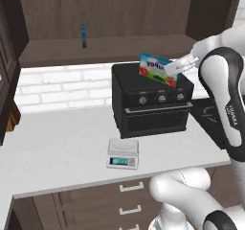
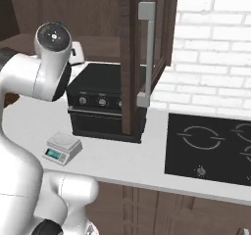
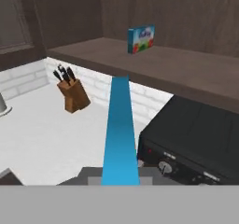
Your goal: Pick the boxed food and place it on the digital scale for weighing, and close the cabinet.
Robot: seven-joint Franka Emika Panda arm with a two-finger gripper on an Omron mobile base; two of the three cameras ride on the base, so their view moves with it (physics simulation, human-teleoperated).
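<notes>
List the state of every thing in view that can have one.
Box: lifted off the counter, tilted, in the gripper.
Gripper: shut on the box.
Scale: platform bare, display lit.
Cabinet: door open.
Oven: door shut.
Second box: upright on the cabinet shelf.
Knife block: upright, knives in it.

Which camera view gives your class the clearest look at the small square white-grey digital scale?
The left base view: the small square white-grey digital scale faces the camera, its platform and teal display unobstructed on the white counter. The right base view shows it angled, beside the robot's arm.
</notes>
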